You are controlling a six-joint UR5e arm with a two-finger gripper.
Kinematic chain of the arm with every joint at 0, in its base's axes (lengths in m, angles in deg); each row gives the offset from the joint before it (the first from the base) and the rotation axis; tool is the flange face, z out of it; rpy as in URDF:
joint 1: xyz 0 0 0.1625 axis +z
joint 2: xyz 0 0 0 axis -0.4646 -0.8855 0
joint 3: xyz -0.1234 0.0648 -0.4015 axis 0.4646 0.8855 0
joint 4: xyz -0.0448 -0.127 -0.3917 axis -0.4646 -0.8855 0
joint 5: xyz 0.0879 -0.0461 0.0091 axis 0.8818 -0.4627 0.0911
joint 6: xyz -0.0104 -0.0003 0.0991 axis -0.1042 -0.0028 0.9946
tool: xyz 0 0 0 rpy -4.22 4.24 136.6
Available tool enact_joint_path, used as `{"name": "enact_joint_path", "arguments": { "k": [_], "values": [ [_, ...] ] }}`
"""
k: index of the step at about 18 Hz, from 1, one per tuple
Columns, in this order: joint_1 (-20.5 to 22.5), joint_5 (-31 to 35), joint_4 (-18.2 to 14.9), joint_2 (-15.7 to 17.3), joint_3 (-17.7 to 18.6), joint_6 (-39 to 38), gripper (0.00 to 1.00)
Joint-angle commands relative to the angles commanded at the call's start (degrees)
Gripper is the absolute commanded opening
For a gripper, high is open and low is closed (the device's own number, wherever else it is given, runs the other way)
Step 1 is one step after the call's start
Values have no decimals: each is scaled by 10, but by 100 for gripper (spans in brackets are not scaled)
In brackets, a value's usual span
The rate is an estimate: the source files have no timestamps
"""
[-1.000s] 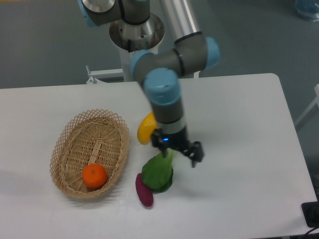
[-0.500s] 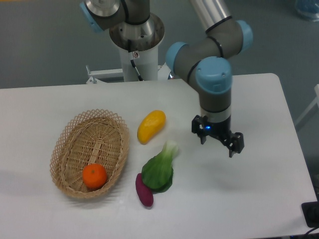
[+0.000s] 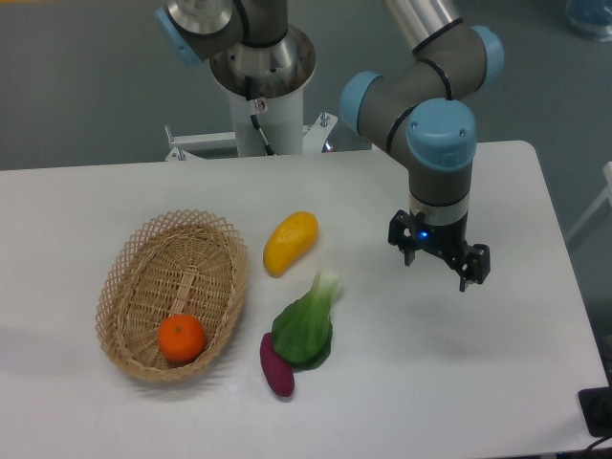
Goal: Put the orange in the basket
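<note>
Hovering over the right half of the white bench point(image 3: 497, 382), we are carrying our gripper point(image 3: 439, 259) released and empty, well apart from the produce. The orange point(image 3: 182, 338) is sitting inside the wicker basket point(image 3: 142, 249), at its near end. The basket's long axis is running diagonally from near-left to far-right, beside a yellow mango point(image 3: 290, 242), bok choy point(image 3: 306, 323) and purple sweet potato point(image 3: 276, 365).

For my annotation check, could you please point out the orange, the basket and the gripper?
orange point(image 3: 182, 338): fixed camera, middle of the fruit.
basket point(image 3: 142, 239): fixed camera, far lattice rim.
gripper point(image 3: 439, 262): fixed camera, midway between the fingertips.
</note>
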Motion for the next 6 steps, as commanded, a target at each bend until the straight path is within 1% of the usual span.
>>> {"name": "enact_joint_path", "arguments": {
  "k": [6],
  "values": [
    [0, 1, 0, 0, 4, -1, 100]
  ]
}}
